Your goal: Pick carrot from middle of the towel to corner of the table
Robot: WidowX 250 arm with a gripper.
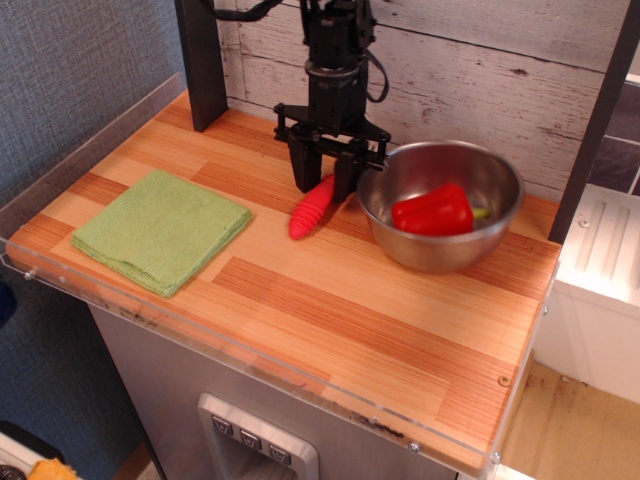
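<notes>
The carrot, a slim ribbed red stick, lies on the wooden table near the back, just left of the steel bowl. Its upper end sits between the fingers. My gripper points straight down over that upper end, with its jaws spread and standing apart from the carrot's sides. The right finger is against the bowl's rim. The light green towel lies flat at the table's front left with nothing on it.
A steel bowl holding a chunky red bell pepper stands at the back right, slightly tilted. A dark post rises at the back left. Clear plastic edging runs along the table's front and right sides.
</notes>
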